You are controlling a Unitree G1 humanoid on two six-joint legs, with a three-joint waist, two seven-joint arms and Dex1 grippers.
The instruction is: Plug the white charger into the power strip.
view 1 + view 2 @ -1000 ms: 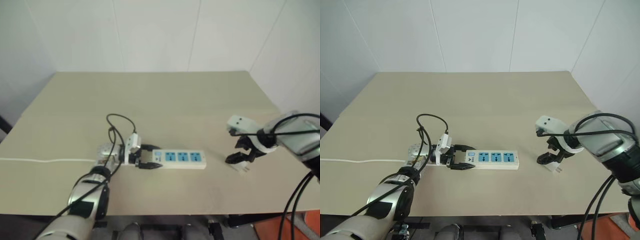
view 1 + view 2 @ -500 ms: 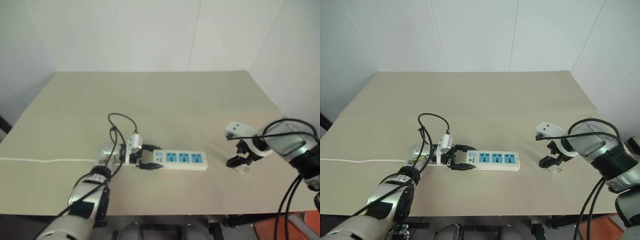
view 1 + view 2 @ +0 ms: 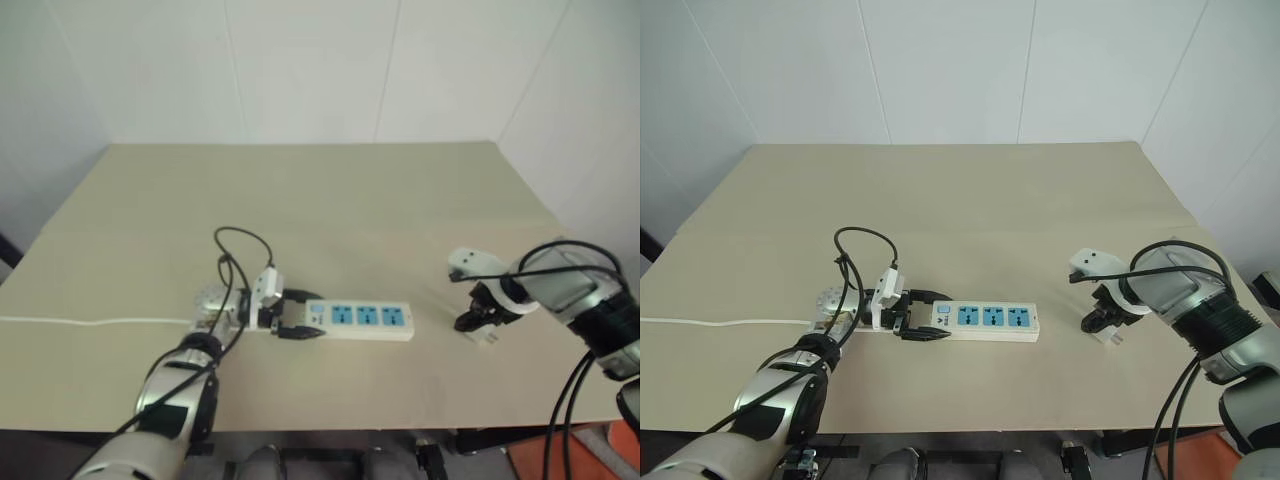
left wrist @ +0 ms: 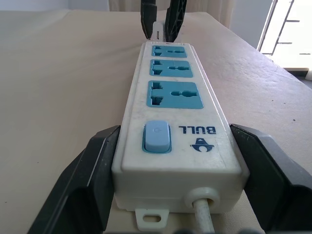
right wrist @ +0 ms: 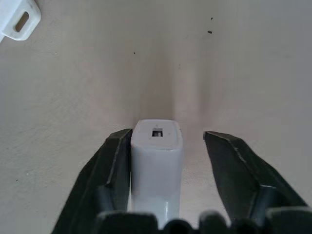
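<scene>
Your right gripper (image 5: 168, 146) is straddling the white charger (image 5: 156, 161) on the desk (image 3: 970, 200), one jaw touching, the other apart, well right of the power strip (image 3: 985, 320), whose switch end your left gripper (image 4: 170, 180) is clamping.

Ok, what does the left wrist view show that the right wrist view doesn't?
Left wrist: the strip's blue switch, three sockets and cord, with the left tool clamped across its cord end. Right wrist: the charger's port end, with one finger of the right tool touching it and the other a gap away. Both: the charger between the right tool's fingers, part of the strip, and the table.
</scene>
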